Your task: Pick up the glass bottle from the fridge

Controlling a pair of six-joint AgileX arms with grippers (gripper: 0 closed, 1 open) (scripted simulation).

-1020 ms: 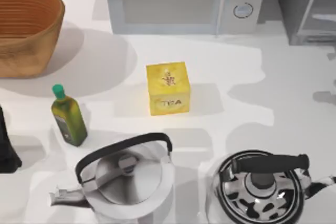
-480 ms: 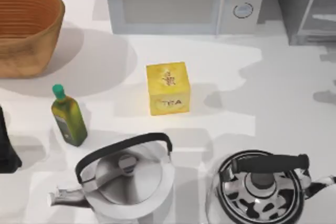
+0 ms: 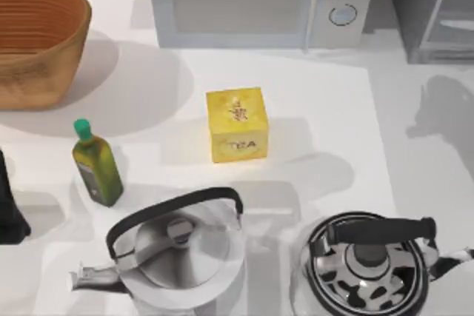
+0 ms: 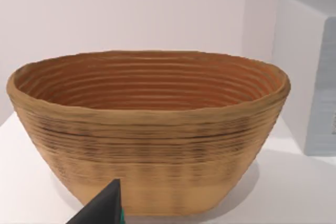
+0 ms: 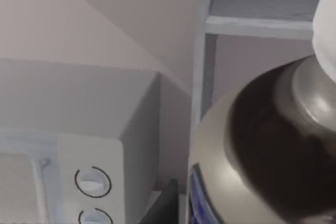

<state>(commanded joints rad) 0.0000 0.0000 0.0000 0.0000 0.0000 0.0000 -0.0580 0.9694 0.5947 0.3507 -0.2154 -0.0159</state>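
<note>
Two arms are in play, and you cannot tell from these views how far either gripper is open. The right gripper (image 5: pixel 167 204) appears as a dark wedge in the right wrist view. Just beside it, very close to the camera, is the glass bottle (image 5: pixel 273 150). You see a rounded dark brown body with a grey sheen, a blue patch low on its side and a paler neck running up out of view. You cannot tell whether the right gripper has hold of it. Behind the bottle is the fridge (image 5: pixel 202 51), with its pale upright frame and a shelf crossing the pale grey inside. The microwave (image 5: pixel 89 182) and its round knobs stand to one side.

From above, the fridge (image 3: pixel 437 12) is at the far right corner of the worktop (image 3: pixel 333 109), just beside the microwave (image 3: pixel 252 1). A dark shadow lies on the worktop in front of the fridge.

The left arm (image 3: pixel 9 212) is parked at the worktop's left edge. Its left gripper (image 4: pixel 102 209) faces the woven basket (image 4: pixel 149 124), which stands at the far left corner.

Near the middle is the yellow tea box (image 3: pixel 237 123). The olive bottle (image 3: pixel 96 168) with a green cap stands upright to its left. Along the near edge are a steel kettle (image 3: pixel 178 249) and a black-and-white patterned kettle (image 3: pixel 370 264).
</note>
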